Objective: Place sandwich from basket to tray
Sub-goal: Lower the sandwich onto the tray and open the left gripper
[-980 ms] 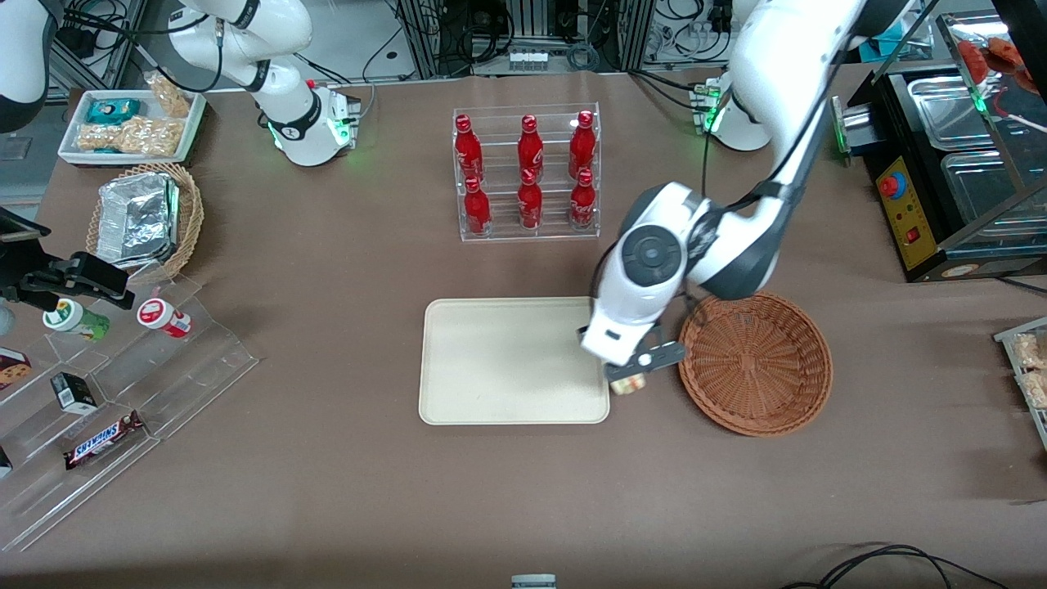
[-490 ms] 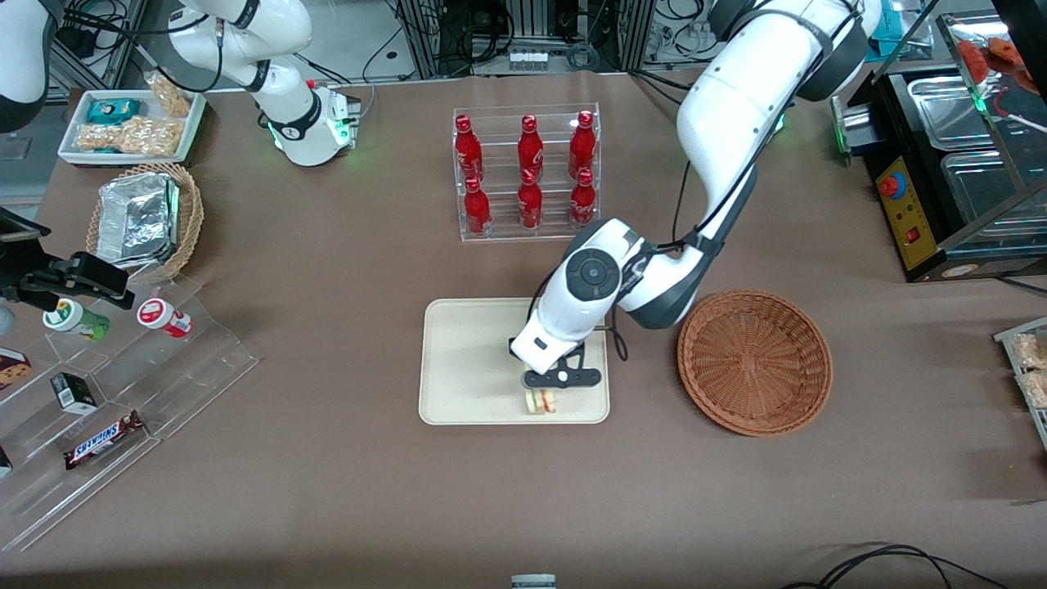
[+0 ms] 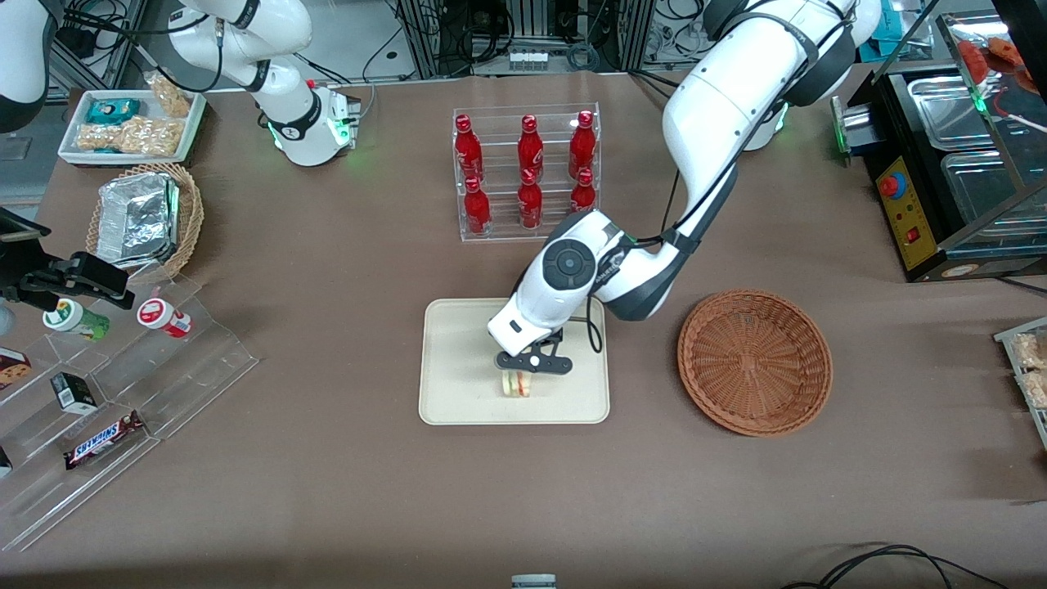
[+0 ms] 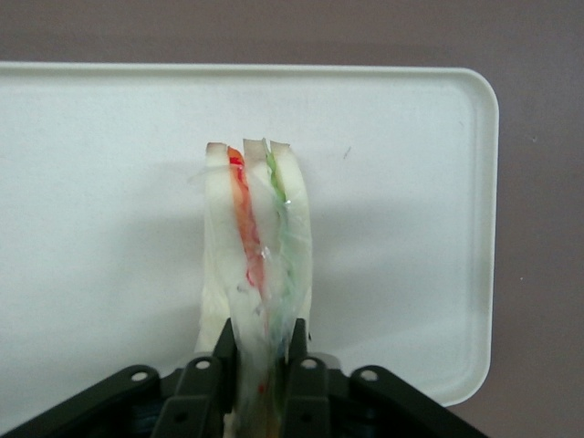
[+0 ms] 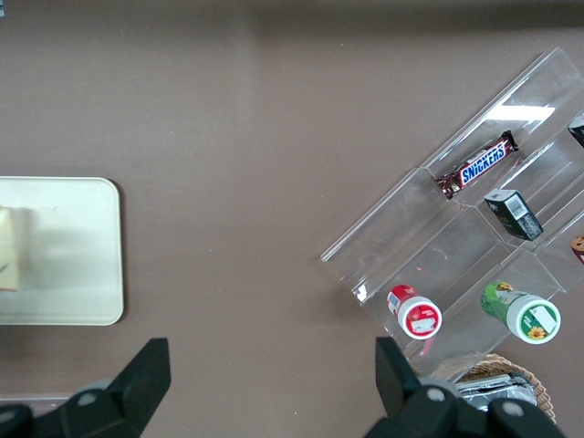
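Over the flat cream-beige tray (image 3: 458, 360), we see our black gripper (image 3: 519, 378) closed tight on the clear-wrapped triangular sandwich (image 4: 257, 265).

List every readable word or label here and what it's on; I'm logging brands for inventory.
"SNICKERS": on the candy bar on the clear stepped display.
Red bottles, round cups and the small dark box: print too small to read.
The sandwich, held in the end effector above the tray, shows no text.

Left arm bent low, wrist tilted down; hand (image 3: 519, 378) fingers (image 4: 298, 351) clamped close together.
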Controlling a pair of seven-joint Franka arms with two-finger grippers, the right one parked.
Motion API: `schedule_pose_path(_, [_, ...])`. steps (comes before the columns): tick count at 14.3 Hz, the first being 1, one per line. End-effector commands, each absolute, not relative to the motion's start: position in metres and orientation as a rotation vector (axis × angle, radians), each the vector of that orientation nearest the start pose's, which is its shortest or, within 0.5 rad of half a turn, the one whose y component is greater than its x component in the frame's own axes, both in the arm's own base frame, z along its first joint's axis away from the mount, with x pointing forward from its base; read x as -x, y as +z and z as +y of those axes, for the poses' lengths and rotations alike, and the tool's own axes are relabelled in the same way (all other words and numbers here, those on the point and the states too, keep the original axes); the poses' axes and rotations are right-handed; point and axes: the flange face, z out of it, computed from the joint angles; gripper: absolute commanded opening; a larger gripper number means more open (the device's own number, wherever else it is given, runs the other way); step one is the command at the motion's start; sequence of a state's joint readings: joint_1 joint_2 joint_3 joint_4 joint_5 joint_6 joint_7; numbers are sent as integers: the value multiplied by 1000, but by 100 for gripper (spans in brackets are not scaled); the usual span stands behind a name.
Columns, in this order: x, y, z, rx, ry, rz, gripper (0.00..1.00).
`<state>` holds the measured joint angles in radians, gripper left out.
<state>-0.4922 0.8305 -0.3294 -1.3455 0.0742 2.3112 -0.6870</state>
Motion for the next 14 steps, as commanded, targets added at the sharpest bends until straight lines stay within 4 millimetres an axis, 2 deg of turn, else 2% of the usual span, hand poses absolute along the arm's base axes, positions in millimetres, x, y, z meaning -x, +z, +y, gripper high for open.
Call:
schedule_pose_path(1, [-561,256,-512,3383,-24,111,52])
schedule_pose_path(4, [-562,263,-512,3393,-27,82,64])
schedule_pose_path(6, [-566,272,-510,3398,-25,-58,70])
schedule_pose_path(8, [-569,310,-505,3399,-90,-116,83])
schedule_pose_path(9, [-567,328,-498,3372,-68,-112,92])
schedule_pose_path(10, [-570,355,-480,3327,-16,-126,100])
schedule_pose_path(12, [-587,409,-422,3264,29,-180,100])
schedule_pose_path(14, [-586,460,-384,3269,116,-162,100])
